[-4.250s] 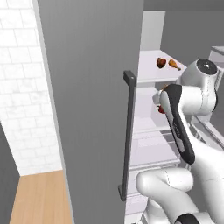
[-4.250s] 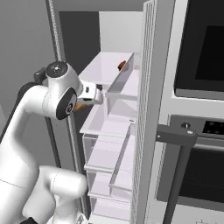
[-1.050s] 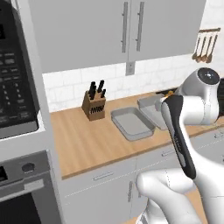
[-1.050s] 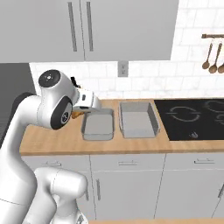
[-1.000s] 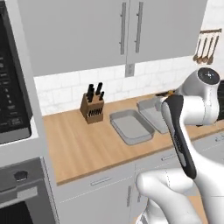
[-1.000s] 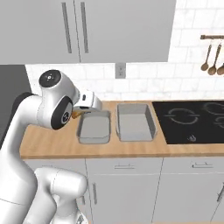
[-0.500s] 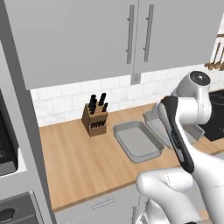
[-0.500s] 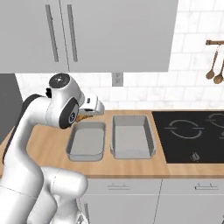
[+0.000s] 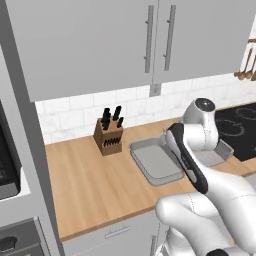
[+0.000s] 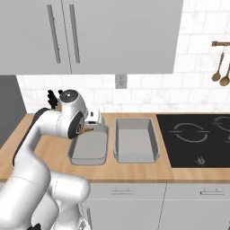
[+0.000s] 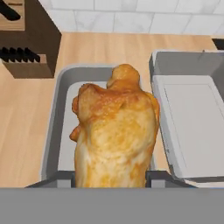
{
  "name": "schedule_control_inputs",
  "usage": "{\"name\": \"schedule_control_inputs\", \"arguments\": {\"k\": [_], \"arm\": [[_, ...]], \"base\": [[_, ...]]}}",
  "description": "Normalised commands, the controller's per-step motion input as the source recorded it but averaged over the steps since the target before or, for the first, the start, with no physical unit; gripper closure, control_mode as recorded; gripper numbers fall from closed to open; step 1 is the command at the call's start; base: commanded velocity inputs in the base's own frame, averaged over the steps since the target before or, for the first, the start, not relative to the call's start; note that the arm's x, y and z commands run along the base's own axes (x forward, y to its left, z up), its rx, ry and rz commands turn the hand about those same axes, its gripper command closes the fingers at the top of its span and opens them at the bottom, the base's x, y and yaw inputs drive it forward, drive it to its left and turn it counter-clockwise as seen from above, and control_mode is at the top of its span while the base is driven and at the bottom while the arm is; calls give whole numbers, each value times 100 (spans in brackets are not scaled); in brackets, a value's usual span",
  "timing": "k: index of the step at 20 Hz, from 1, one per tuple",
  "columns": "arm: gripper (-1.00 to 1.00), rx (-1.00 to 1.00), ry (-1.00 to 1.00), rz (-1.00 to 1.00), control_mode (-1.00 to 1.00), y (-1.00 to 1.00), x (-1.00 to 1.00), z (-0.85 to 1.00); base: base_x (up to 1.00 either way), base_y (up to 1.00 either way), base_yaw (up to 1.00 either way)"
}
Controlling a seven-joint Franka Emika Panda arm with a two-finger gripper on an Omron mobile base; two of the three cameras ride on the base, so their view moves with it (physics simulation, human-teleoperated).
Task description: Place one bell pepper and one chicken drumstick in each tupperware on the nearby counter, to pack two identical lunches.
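Observation:
My gripper (image 11: 113,177) is shut on a golden orange-brown chicken drumstick (image 11: 116,135), thin end away from the hand. It hangs above the left tupperware (image 11: 59,113), a shallow light-grey tray on the wooden counter (image 10: 27,148). The second tupperware (image 11: 192,127) lies just right of it, holding nothing. From the right base view the gripper (image 10: 92,126) hovers over the far end of the left tupperware (image 10: 90,150), beside the right one (image 10: 136,141). The left base view has the left tupperware (image 9: 155,162) behind my arm. The bell pepper is out of view.
A wooden knife block (image 9: 109,132) stands left of the trays against the tiled wall. A black cooktop (image 10: 197,139) lies to the right of the trays. Grey wall cabinets (image 10: 90,36) hang above. Wooden spoons (image 10: 220,72) hang at the far right.
The base has driven from the open fridge along the counter, so the whole scene has shifted; the trays now sit nearer and under the hand. The drumstick stays in my grip.

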Motion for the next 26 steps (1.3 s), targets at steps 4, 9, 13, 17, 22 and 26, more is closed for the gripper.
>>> {"name": "schedule_control_inputs", "arguments": {"k": [4,9,13,17,22,26], "arm": [[100,0,3,6,-100,31,42,-73],[100,0,5,4,-100,0,49,-47],[100,0,1,5,-100,0,53,-36],[100,0,0,4,-100,0,57,-30],[-100,0,0,1,-100,0,43,-19],[-100,0,2,0,-100,0,8,0]], "base": [[0,0,0],[0,0,0],[0,0,0],[0,0,0],[0,0,0],[0,0,0]]}}
